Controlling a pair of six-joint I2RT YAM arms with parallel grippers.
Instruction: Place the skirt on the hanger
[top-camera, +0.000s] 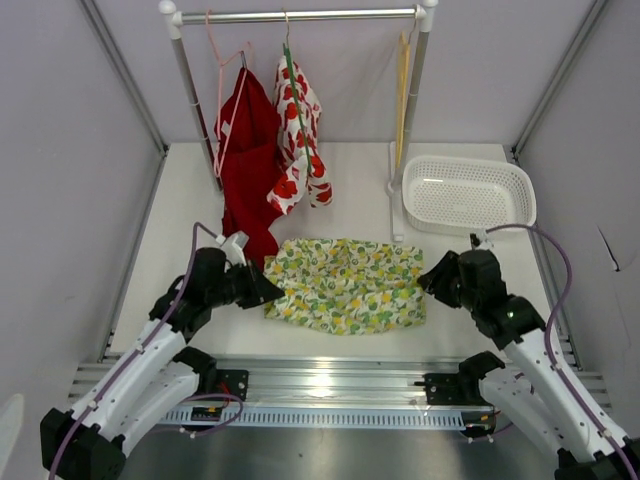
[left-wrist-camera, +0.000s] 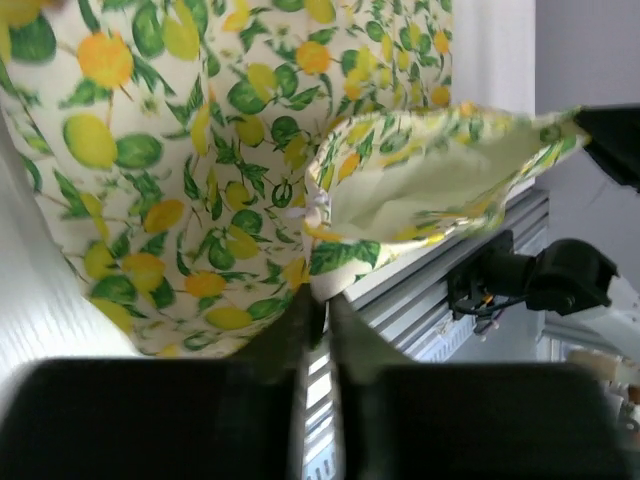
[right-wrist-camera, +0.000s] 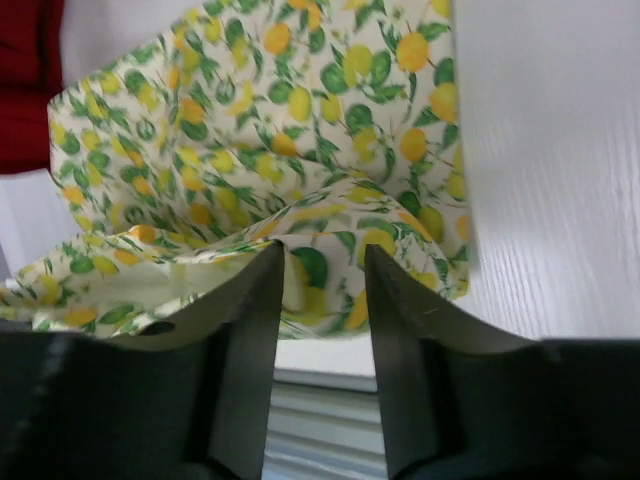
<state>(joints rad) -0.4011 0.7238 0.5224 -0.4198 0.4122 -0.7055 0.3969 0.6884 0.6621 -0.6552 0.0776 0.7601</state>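
A white table (top-camera: 350, 190) stood inside a booth with plain grey walls (top-camera: 60, 150). A ribbed aluminium rail (top-camera: 330, 385) ran along its near edge, where the two arms were mounted. At the back stood a metal clothes bar (top-camera: 300, 15). A pink hanger (top-camera: 222, 60) on it carried a red garment (top-camera: 245, 150), and a green hanger (top-camera: 292, 80) carried a white garment with red flowers (top-camera: 300, 150). The hanger (top-camera: 403, 90), thin and yellow-tan, hung bare by the bar's right post. A white perforated basket (top-camera: 466, 160) sat on the table just below it.

Only the overhead view showed the bar and the basket. It also showed the skirt (top-camera: 345, 285) lying spread on the table between the arms, well apart from the hanger. The left gripper (top-camera: 270, 290) was at the skirt's left edge and the right gripper (top-camera: 427, 281) was at its right edge.

The wrist views showed the fingers closely. In the left wrist view, the left gripper (left-wrist-camera: 318, 320) had its fingers only a thin slit apart. The skirt's (left-wrist-camera: 200, 170) hem gaped open like a pocket just beyond the tips. It was not clear whether the cloth was caught there.

In the right wrist view, the right gripper (right-wrist-camera: 320, 270) was plainly spread. A raised fold of the skirt (right-wrist-camera: 300, 130) sat in the gap between its fingers without being squeezed. The red garment (right-wrist-camera: 30, 80) showed at the far left of that view.
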